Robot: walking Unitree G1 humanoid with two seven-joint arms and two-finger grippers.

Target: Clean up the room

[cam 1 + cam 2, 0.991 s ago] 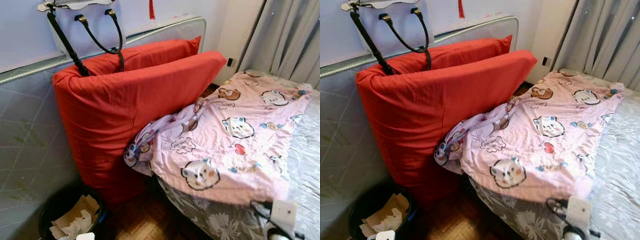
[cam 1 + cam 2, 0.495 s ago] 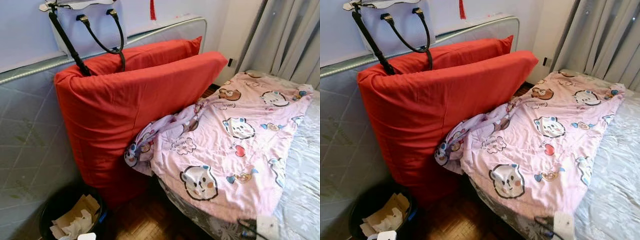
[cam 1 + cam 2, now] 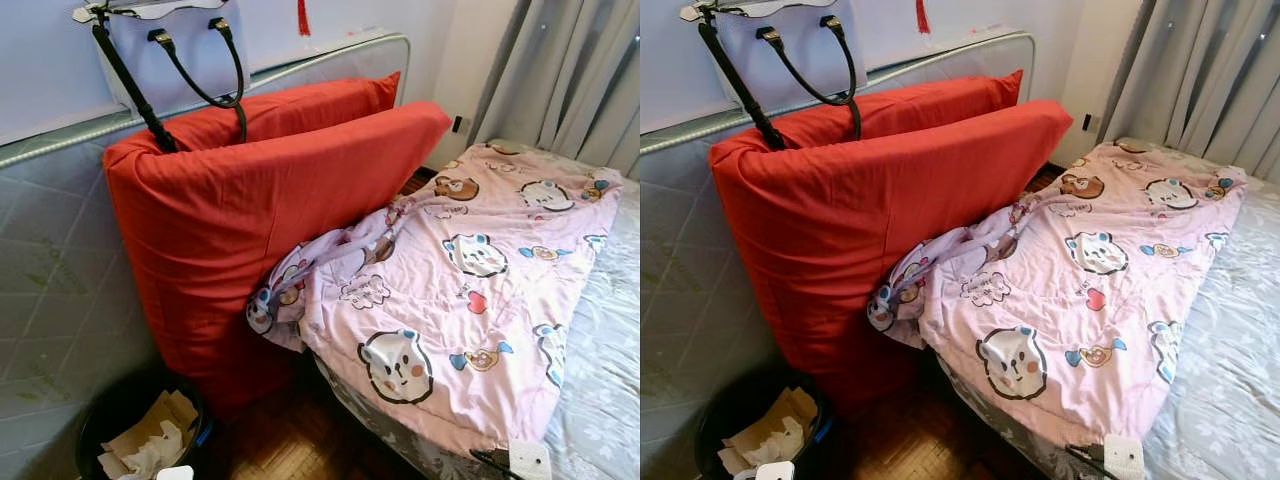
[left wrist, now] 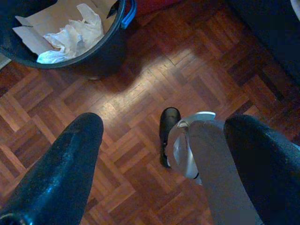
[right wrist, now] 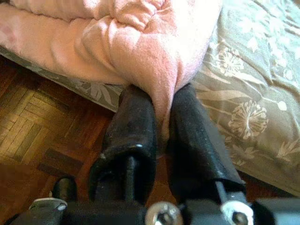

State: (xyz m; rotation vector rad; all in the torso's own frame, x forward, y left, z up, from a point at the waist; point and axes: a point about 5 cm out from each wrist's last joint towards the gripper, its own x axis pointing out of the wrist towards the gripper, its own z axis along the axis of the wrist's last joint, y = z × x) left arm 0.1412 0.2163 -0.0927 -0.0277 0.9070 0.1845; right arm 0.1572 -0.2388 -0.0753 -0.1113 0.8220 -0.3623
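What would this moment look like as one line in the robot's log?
right gripper: shut on pink blanket edge | left gripper: open, idle above floor | blanket: spread over bed

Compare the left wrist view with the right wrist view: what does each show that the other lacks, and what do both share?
Left wrist view: the open left gripper hanging above the floor, and a black bin holding crumpled paper. Right wrist view: the right gripper shut on a fold of the pink blanket, beside the grey floral mattress. Both share the wooden parquet floor.
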